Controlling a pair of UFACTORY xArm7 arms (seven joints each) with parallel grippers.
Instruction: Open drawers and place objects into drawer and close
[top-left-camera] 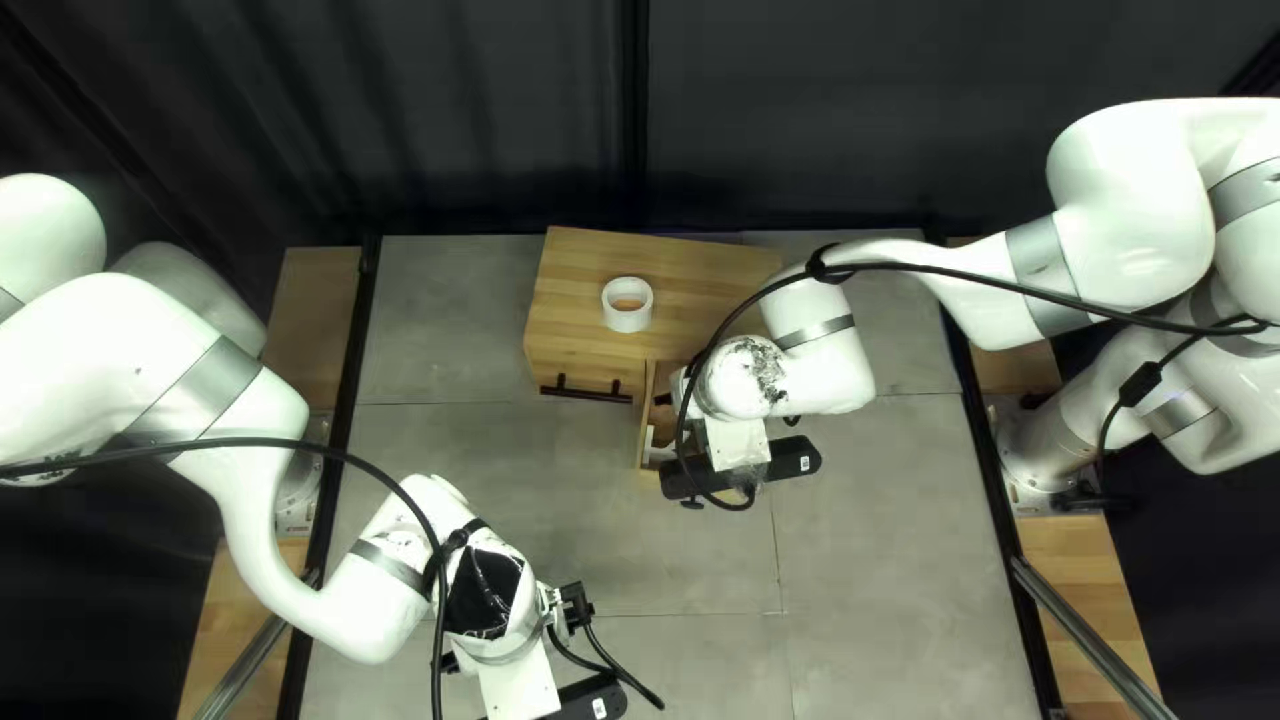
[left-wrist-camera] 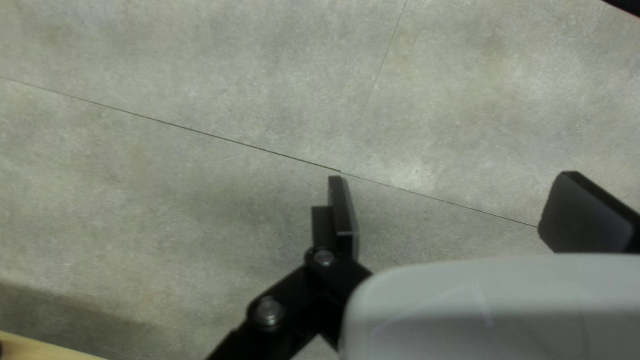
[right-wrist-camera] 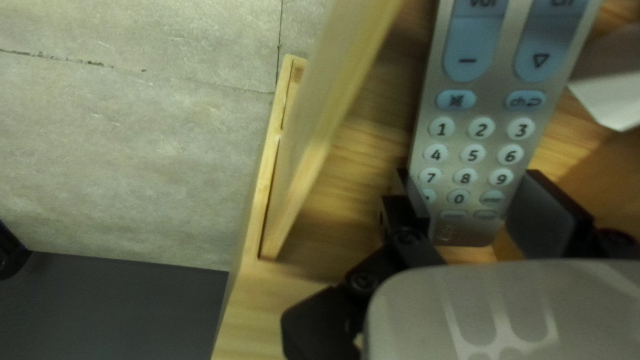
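Step in hand, as judged: placing. The right pincer (right-wrist-camera: pixel 470 195), closed to the remote's width, grips the remote (right-wrist-camera: pixel 473 141) over the open drawer (top-left-camera: pixel 644 434), centre frame. The left pincer (left-wrist-camera: pixel 448 200) stands wide, empty. Next requires lowering, release, clear withdrawal.

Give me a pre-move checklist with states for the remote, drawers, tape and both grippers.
1. Right gripper shut on remote, a finger against each side: ok
2. Open drawer out far enough to show its inside: ok
3. Remote resting on the drawer floor: cannot tell
4. Other drawer closed: ok
5. Tape in a drawer: not ok, on the cabinet
6. Left gripper open and empty: ok
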